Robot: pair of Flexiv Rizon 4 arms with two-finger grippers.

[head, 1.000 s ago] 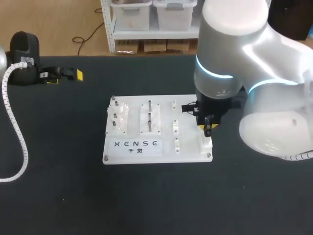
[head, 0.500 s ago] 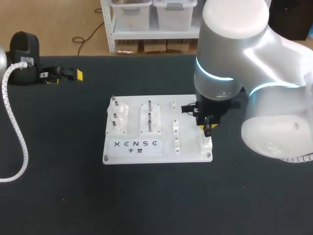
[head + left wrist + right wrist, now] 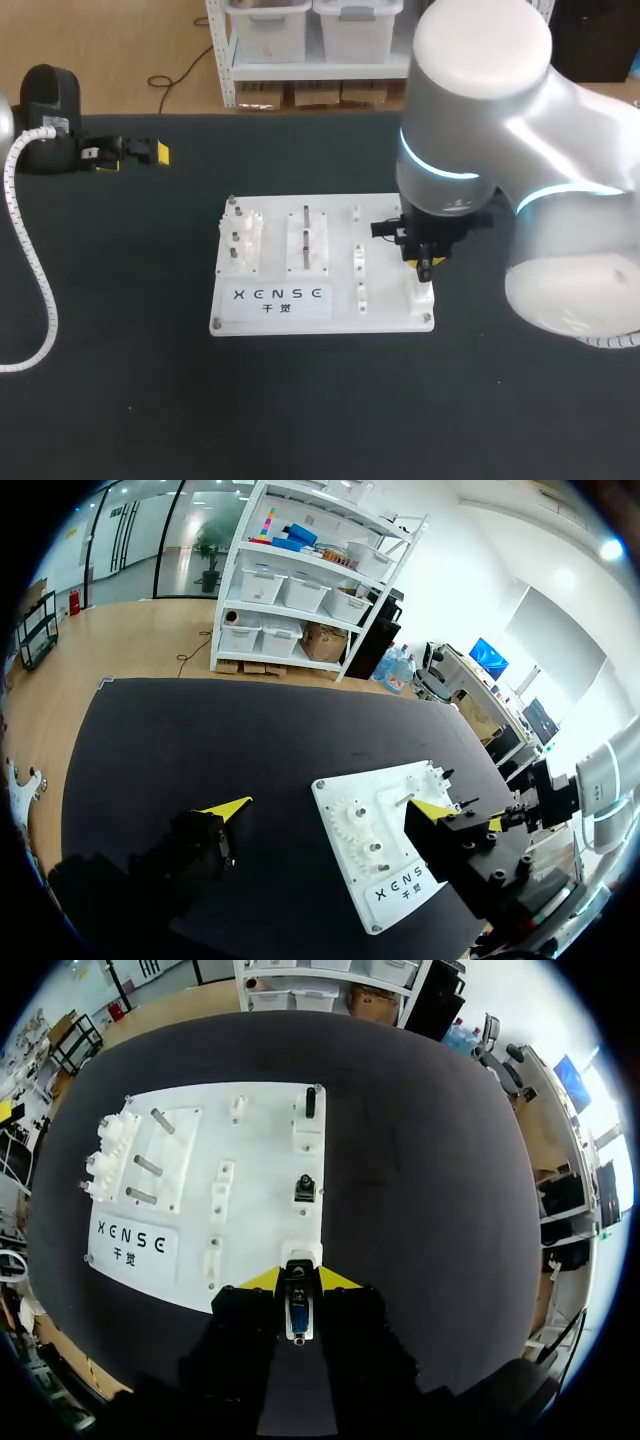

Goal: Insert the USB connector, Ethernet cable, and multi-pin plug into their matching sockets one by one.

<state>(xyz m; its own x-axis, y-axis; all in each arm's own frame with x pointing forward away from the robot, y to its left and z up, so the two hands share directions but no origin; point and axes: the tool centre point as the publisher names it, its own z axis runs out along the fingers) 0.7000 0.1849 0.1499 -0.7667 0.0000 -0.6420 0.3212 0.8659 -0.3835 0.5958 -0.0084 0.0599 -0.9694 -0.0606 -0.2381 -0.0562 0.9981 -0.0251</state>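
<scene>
so up close in the right wrist view, the right gripper is pinched tight on the USB connector, a small glossy plug, metal-looking with a blue bit, standing between the black fingers with their yellow wedge tips; its front end sits right at a blocky white socket on the near corner of the board, but I can't make out whether it's actually in or just touching, since the fingers cover its sides; the board is a flat matte white plastic plate with rounded corners, lying on the black cloth-like table; further along the same edge there's a small black square socket, then a white block with a dark upright slot; off to the side are thin metal pegs and knobbly white gear-ish parts; from the head view the bulky glossy white right arm hides the far right corner of the board; way back near the far left edge sits the left gripper, and its own wrist view shows the yellow tips spread wide apart.
</scene>
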